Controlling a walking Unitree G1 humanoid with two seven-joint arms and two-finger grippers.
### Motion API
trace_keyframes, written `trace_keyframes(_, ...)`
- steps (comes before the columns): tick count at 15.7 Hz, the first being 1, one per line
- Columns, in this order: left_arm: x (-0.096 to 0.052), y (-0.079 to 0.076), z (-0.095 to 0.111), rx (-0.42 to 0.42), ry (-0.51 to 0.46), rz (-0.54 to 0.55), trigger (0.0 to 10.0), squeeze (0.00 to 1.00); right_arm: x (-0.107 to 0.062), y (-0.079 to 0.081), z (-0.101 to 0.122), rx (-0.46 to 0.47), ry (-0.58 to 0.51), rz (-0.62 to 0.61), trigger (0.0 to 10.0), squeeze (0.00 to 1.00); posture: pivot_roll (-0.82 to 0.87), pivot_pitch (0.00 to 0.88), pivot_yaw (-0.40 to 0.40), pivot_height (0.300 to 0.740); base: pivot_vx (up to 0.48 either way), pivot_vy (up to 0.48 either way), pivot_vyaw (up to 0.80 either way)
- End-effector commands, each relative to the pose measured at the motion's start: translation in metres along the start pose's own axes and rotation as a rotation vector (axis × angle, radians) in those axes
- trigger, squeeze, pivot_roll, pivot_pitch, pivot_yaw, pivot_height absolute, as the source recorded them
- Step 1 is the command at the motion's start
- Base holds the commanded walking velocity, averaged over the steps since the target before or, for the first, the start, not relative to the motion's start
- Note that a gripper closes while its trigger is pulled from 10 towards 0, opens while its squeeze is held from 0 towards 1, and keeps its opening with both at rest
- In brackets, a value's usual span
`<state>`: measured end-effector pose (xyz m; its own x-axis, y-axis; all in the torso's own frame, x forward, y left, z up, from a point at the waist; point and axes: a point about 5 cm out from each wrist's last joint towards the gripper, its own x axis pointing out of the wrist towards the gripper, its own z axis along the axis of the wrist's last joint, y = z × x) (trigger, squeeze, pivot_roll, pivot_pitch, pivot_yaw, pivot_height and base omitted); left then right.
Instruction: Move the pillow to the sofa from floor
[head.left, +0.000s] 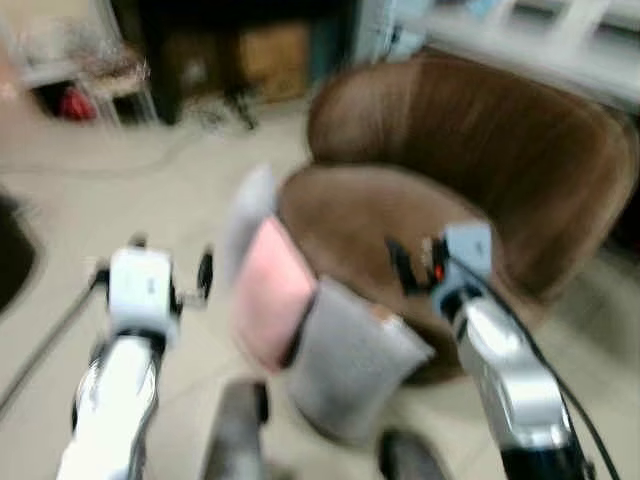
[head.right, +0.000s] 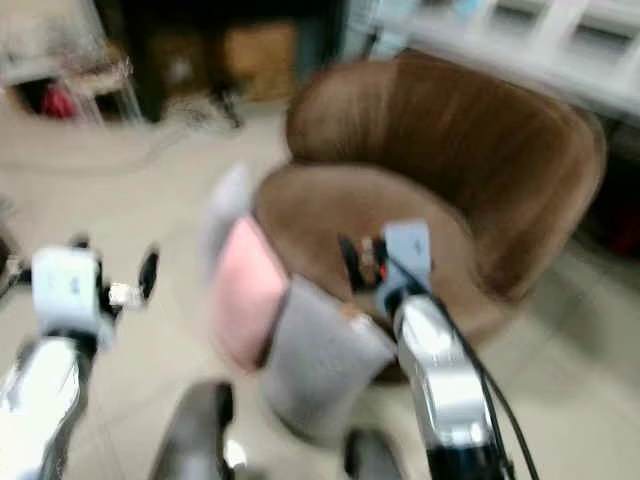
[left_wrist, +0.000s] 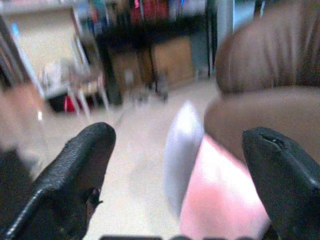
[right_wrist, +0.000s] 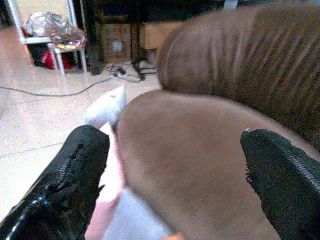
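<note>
A pink pillow and a grey one (head.left: 300, 320), with a pale one behind, are seen propped on the floor (head.left: 150, 190), leaning against the front edge of a brown sofa (head.left: 480, 150), the seat of which is rounded and covered in a ribbed, velvety fabric. The row of pillows is tilted, running from the pale one near the seat rim down towards the robot. They lie between the two arms, ahead of and below both grippers. The left gripper (left_wrist: 180, 165) is held with its fingers spread wide, the pink pillow showing straight ahead in the gap; the right gripper (right_wrist: 180, 170) is likewise spread wide but is aimed over the seat cushion, the pillows lying off to its side. The left arm is therefore judged the better placed. The pillows look soft and yielding.
</note>
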<state>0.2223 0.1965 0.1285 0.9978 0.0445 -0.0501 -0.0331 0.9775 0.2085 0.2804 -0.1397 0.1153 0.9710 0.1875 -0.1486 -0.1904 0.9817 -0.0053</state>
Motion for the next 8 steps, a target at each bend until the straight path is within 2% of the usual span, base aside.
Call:
trace_keyframes(1, 0.0043, 0.0018, 0.0114, 0.005, -0.049, 0.000, 10.0, 0.00, 0.0020, 0.0008, 0.0055, -0.001, -0.017, 0.005, 10.0, 0.00, -0.01, 0.000, -0.039, 0.611, 0.368, 0.000, 0.00)
trace_keyframes(8, 0.0037, 0.0027, 0.0101, -0.006, -0.044, 0.011, 10.0, 0.00, 0.0033, 0.0011, 0.0060, -0.007, -0.014, 0.011, 10.0, 0.00, 0.00, 0.000, -0.047, 0.611, 0.369, 0.000, 0.00)
